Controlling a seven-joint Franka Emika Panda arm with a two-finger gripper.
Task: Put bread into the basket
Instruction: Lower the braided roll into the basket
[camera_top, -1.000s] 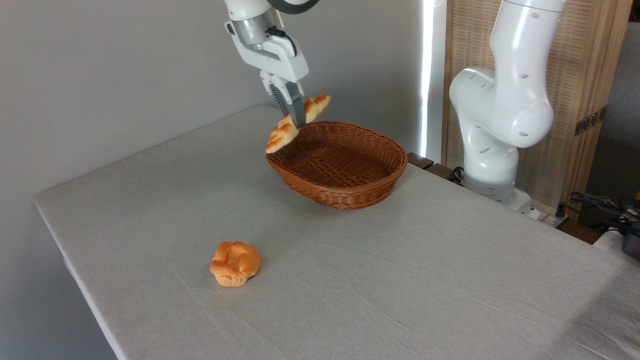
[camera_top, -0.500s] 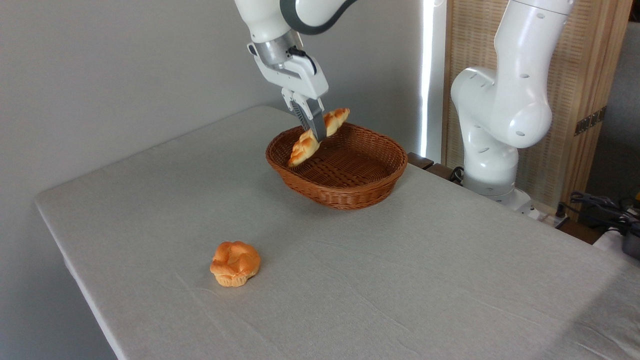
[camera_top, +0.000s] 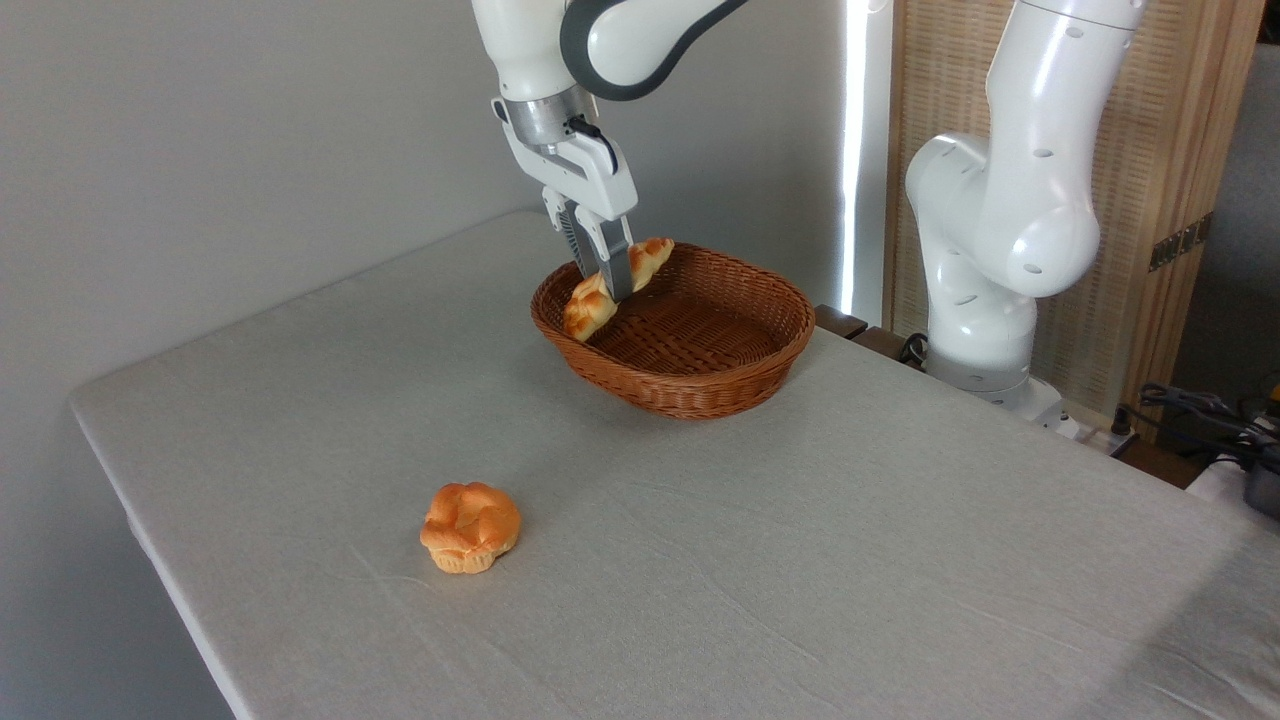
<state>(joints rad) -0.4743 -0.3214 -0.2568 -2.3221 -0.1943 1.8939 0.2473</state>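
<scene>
The long braided golden-brown bread (camera_top: 590, 305) hangs tilted, its lower end down inside the left part of the basket and its upper end near the far rim. My gripper (camera_top: 612, 285) is opening around the loaf's middle, pointing down from above. The oval reddish-brown wicker basket (camera_top: 700, 392) sits on the table at the back centre. Whether the loaf touches the basket floor cannot be told.
A small round orange-brown bun (camera_top: 470, 527) lies on the grey tablecloth (camera_top: 800, 560) near the front left. The white arm base (camera_top: 985, 250) stands right of the basket, before a wooden screen. Cables (camera_top: 1200, 410) lie at the far right.
The gripper carried the bread from above the basket's left rim rightward over the basket, then lowered it into the left part of the basket.
</scene>
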